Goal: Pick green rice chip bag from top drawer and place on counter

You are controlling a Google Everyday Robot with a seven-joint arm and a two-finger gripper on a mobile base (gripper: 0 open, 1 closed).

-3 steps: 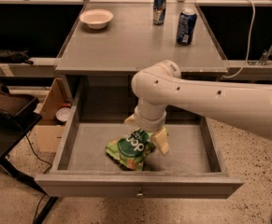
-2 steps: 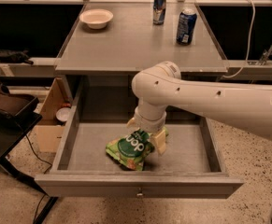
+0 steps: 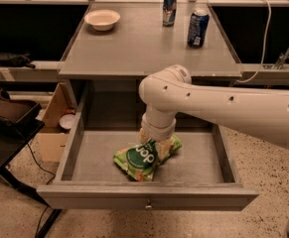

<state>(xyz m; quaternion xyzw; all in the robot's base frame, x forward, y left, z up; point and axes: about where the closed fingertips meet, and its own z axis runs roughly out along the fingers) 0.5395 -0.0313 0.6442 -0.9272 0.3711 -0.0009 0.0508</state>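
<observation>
Bowl (image 3: pixel 102 19) upper left on bench (image 3: pixel 139 48).

Top drawer (image 3: pixel 68 155) pulled open, lower centre of frame. Green rice chip bag (image 3: pixel 140 158) lies on drawer floor, centre, same spot as second ago: no lift yet.

Gripper (image 3: pixel 156 139) stays down on bag's upper right edge, arm barely moved. Jaws visible under wrist, cannot tell their state.

Judgement: grasp, raise and carry to bench still ahead.

Slim can (image 3: pixel 169 7) and blue can (image 3: pixel 198 28) stand upper right on bench.
</observation>
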